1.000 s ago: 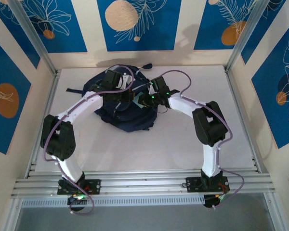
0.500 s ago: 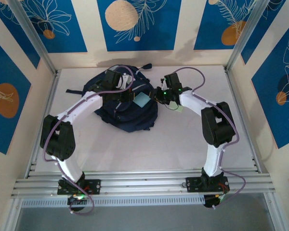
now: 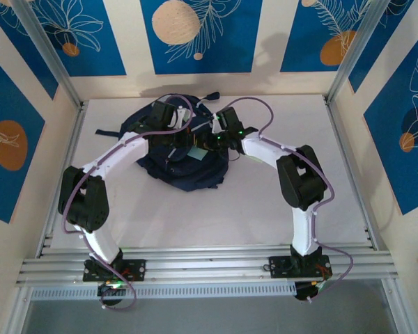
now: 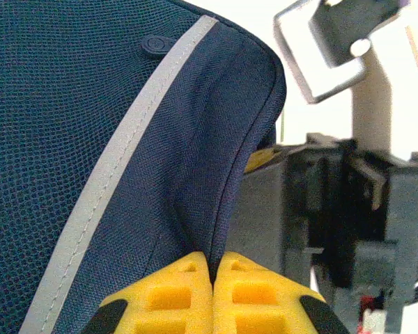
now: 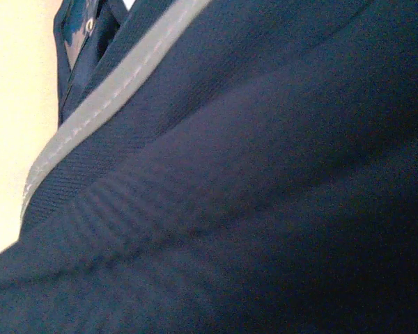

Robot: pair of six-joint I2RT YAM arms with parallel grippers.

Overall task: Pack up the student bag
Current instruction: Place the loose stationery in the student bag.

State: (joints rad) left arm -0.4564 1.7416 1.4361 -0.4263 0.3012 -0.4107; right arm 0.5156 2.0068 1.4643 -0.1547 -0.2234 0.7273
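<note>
Obs., overhead view: the student bag [image 3: 175, 167] lies on the white bench [image 3: 265, 202], slightly left of centre and close to the back wall. A strap trails off to the left. Both arms reach in over the top of the bag from either side.

Left gripper [image 4: 212, 268]: on its wrist camera I see the yellow fingertips [image 4: 174, 289] pressed together with a fold of navy bag fabric pinched in the seam between them. A pale grey stripe [image 4: 118, 167] runs diagonally up the cloth just left of the pinch.

Right gripper [image 3: 209, 142]: sits at the bag's upper right edge, just beside the left one. Its wrist camera is hard against dark fabric with a pale stripe, so no fingers are visible. I cannot tell whether its jaws are apart or together.

A small pale blue square [image 3: 195, 154] shows at the bag just below the two grippers. I cannot tell whether it lies on or inside the bag.
</note>
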